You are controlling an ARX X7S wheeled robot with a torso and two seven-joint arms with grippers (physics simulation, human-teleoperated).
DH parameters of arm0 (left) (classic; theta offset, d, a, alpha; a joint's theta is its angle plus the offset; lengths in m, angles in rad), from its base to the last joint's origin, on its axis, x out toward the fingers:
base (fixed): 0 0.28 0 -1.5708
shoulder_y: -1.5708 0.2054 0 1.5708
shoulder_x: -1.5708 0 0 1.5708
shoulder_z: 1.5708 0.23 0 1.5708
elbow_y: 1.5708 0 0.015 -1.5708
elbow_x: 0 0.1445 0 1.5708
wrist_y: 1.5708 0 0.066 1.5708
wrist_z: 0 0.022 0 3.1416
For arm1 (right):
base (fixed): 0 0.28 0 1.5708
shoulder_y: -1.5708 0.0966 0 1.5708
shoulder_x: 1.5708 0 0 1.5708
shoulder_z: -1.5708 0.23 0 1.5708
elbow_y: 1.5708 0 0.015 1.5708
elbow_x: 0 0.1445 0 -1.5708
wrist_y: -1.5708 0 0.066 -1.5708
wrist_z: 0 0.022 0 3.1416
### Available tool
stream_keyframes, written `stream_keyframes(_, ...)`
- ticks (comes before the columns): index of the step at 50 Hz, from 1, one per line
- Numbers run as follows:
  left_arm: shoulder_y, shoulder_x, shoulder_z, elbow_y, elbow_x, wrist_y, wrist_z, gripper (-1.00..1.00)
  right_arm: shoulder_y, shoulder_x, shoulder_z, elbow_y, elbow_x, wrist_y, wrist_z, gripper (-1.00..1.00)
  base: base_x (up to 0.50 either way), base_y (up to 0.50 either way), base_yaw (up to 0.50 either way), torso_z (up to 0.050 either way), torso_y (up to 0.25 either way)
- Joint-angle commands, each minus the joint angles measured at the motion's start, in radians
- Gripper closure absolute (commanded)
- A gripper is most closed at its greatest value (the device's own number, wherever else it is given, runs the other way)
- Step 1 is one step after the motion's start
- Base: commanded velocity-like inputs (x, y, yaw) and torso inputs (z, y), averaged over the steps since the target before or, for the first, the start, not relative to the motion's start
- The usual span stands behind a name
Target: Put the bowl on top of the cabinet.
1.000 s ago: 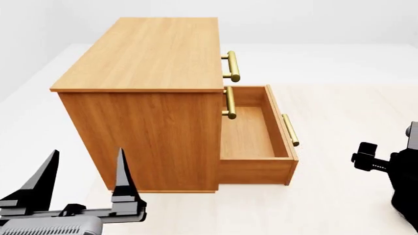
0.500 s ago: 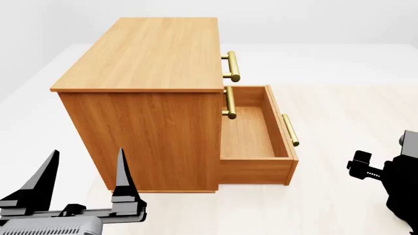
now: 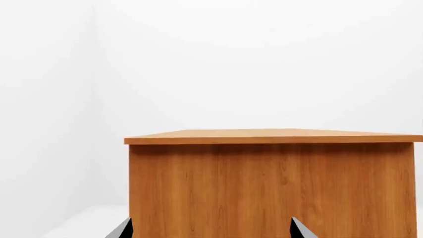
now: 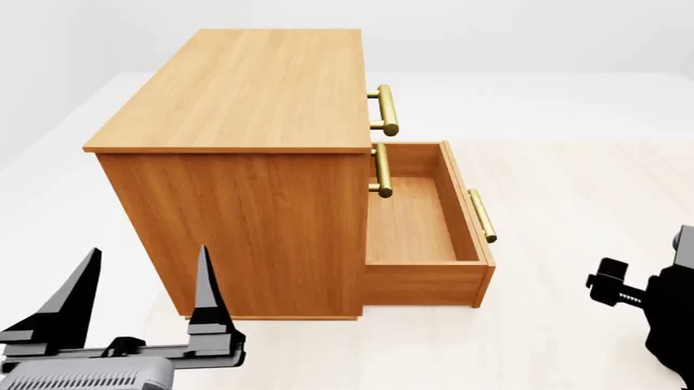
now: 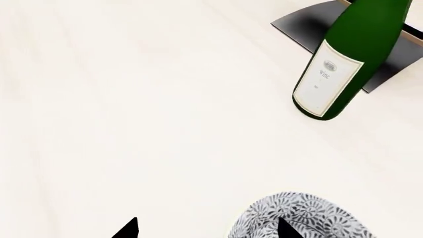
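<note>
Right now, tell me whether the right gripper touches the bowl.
Cannot tell. Right wrist view: one fingertip overlaps the bowl at the frame edge; contact isn't plain.

Head view looks down on the cabinet (image 4: 244,154), left wrist faces its side level, right wrist faces floor.

Right arm (image 4: 656,313): position altered; sits lower and further right at the head view's right edge than half a second ago, and lower than its place of one second ago. Left gripper (image 4: 141,301): marginally higher in view.
</note>
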Motion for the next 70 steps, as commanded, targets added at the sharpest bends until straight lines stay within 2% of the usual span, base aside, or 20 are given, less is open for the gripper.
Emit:
stream_keyframes(1,-0.005,-0.003,0.005,-0.001,-0.001,-0.002,-0.004,-1.0,-0.007,-0.002,-0.002,0.037,-0.018,-0.031,0.007,-1.0,0.0,0.0,0.0,0.0,0.0)
stream_keyframes(25,-0.004,-0.01,0.011,0.0,-0.003,0.0,-0.011,-1.0,0.005,-0.01,-0.027,0.172,-0.058,-0.106,-0.007,-1.0,0.0,0.0,0.0,0.0,0.0)
stream_keyframes(44,-0.007,-0.014,0.014,-0.004,-0.012,0.004,-0.016,-1.0,0.032,-0.021,-0.016,0.195,-0.012,-0.024,-0.026,-1.0,0.0,0.0,0.0,0.0,0.0)
stream_keyframes(52,-0.009,-0.015,0.016,-0.009,-0.011,0.008,-0.018,-1.0,0.054,-0.024,-0.005,0.213,-0.012,0.024,0.013,-1.0,0.0,0.0,0.0,0.0,0.0)
stream_keyframes(70,-0.011,-0.02,0.022,-0.009,-0.012,0.008,-0.024,-1.0,0.053,-0.031,0.027,0.263,-0.027,-0.003,0.058,-1.0,0.0,0.0,0.0,0.0,0.0)
